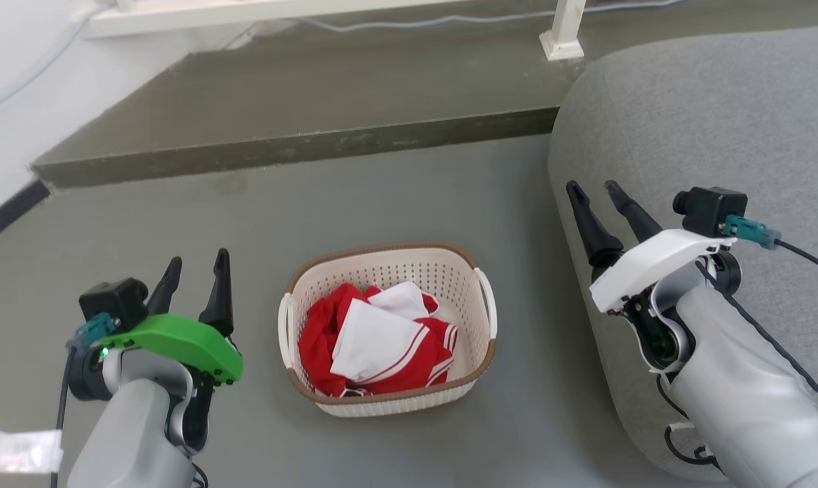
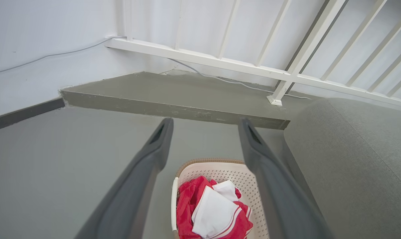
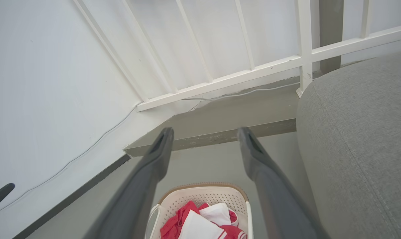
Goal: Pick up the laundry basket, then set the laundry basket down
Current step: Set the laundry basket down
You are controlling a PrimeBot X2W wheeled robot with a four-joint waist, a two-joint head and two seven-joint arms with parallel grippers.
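The laundry basket [image 1: 409, 270] stood on the floor [image 1: 409, 190] between the left tool [image 1: 198, 257] and the right tool [image 1: 591, 184], a handle toward each, the left seemingly nearer; both were spread, empty.

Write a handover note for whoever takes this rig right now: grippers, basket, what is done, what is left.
Left gripper: open, empty, left of the laundry basket, not touching it.
Right gripper: open, empty, on the basket's right, in front of the grey sofa.
Basket: upright on the floor between the arms, holding red and white clothes. Both white side handles are free.
Done: nothing; no grasp yet.
Left: grasp the basket, probably by the handles, lift it, then set it down.
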